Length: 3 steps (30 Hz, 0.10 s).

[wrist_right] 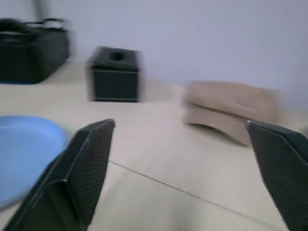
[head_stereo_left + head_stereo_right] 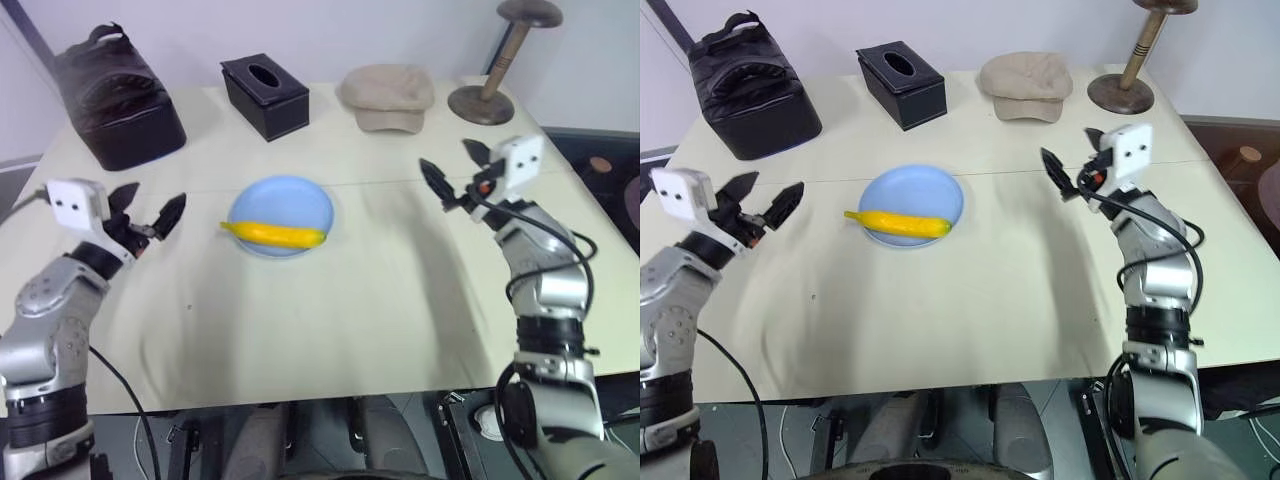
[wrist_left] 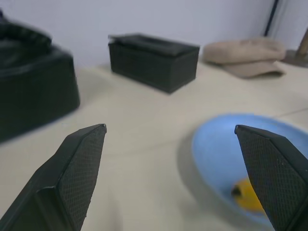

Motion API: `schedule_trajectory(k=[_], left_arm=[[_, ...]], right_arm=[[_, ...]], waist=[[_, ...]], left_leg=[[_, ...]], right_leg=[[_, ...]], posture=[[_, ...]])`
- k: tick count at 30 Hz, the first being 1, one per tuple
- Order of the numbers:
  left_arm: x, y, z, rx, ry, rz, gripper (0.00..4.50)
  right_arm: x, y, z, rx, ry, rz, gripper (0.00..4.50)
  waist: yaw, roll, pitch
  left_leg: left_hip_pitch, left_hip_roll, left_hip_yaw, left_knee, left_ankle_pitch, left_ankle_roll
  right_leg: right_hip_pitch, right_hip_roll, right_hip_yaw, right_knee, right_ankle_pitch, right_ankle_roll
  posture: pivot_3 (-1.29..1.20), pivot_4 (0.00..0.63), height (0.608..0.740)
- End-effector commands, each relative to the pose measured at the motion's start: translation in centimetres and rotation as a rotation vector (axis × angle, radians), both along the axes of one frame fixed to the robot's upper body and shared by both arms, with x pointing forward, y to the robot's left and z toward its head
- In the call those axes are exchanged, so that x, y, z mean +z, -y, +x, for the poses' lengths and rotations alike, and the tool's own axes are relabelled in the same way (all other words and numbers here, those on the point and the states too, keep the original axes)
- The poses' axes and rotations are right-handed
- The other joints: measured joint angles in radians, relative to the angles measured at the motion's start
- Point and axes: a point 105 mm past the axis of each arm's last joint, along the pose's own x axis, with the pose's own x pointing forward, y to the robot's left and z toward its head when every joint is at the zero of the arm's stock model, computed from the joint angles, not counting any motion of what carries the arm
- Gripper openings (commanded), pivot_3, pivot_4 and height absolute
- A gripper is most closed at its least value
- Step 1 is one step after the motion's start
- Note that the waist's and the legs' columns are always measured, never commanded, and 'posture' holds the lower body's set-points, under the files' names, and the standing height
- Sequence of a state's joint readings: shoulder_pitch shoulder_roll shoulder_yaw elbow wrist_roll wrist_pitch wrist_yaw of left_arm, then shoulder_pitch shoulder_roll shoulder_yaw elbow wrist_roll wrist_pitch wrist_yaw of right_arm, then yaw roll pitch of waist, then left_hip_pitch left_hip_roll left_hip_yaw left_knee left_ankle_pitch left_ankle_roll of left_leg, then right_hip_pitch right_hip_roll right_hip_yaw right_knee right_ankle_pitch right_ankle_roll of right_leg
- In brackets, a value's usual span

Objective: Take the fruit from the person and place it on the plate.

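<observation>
1. Banana (image 2: 276, 234) lies across the near part of the light-blue plate (image 2: 290, 200), its stem end poking over the plate's left rim. Plate sits mid-table on the cream cloth (image 2: 330, 320).
2. Left gripper (image 2: 148, 215) hangs over the table left of the plate, well apart from it; fingers spread wide, nothing between them.
3. Right gripper (image 2: 457, 172) is raised right of the plate, also apart; fingers gaping, nothing held.
4. Along the far edge, left to right: black bag (image 2: 118, 95), black tissue box (image 2: 265, 95), beige cap (image 2: 388, 97), wooden stand (image 2: 495, 70).
5. Left wrist view: plate and a bit of banana beyond the right-hand finger (image 3: 274, 173).
</observation>
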<state>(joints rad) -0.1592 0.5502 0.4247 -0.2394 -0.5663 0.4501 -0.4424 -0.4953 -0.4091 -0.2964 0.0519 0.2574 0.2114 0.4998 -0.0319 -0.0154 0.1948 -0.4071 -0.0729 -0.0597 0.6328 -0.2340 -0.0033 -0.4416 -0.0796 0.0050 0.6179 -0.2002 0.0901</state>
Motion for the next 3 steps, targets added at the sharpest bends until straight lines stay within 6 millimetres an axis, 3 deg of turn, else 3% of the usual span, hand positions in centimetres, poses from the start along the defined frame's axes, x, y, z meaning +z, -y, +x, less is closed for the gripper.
schedule_trajectory(k=[1,3], left_arm=[[1.08,-0.18,-0.65,0.034,0.059,0.008,4.5],[0.48,-0.37,-0.61,0.053,0.043,-0.004,4.5]], right_arm=[[0.54,0.66,-1.18,-0.072,0.043,-0.002,4.45],[-0.25,0.88,-1.23,-0.091,0.023,0.003,4.45]], waist=[[0.008,0.0,0.0],[0.011,0.0,0.0]], left_leg=[[0.0,0.0,0.0,0.0,0.0,0.0],[0.002,0.0,0.001,0.0,0.0,0.0]], right_leg=[[0.001,0.0,0.0,0.0,0.0,0.0],[0.002,0.001,0.0,0.0,0.0,0.0]], posture=[[0.0,0.15,0.74],[0.0,0.15,0.74]])
